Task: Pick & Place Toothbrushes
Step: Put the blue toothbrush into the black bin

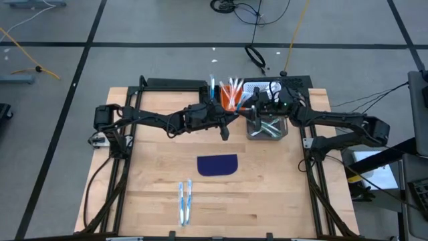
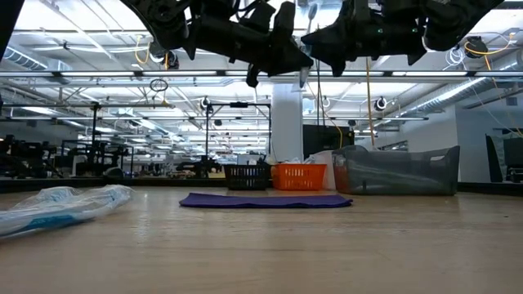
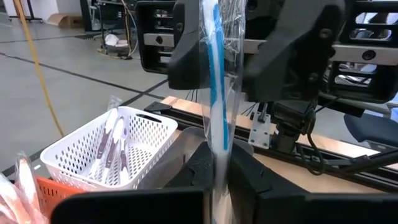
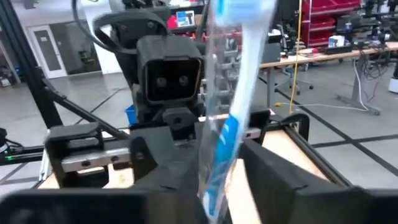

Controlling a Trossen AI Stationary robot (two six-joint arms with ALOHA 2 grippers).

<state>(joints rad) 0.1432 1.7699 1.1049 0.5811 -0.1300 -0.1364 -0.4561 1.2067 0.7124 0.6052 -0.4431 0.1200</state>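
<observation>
A light blue toothbrush (image 3: 214, 81) in a clear wrapper stands upright between my two grippers, above the table beside the bins. My left gripper (image 3: 219, 171) is shut on it and reaches in from the table's left (image 1: 226, 124). My right gripper (image 4: 217, 186) faces it from the right (image 1: 257, 110) and is closing on the same wrapped toothbrush (image 4: 239, 93). Two more wrapped blue toothbrushes (image 1: 185, 201) lie flat near the table's near edge. Other toothbrushes fill the grey bin (image 1: 267, 128), the orange basket (image 1: 233, 94) and the white basket (image 3: 109, 149). My left gripper pinches the wrapped toothbrush's lower handle part (image 3: 217, 146) between its two fingers, and the brush rises upright from them, lifted clear of the table. My right gripper has the wrapper's other stretch (image 4: 214, 177) between its fingers, coming level from the table's right; the brush slants up past them.
A dark blue mat (image 1: 217, 164) lies flat mid-table, in front of the bins. The grey bin sits right under my right gripper. A black frame rail (image 1: 174, 84) runs along the far edge. Bare wood spreads between the mat and the near edge.
</observation>
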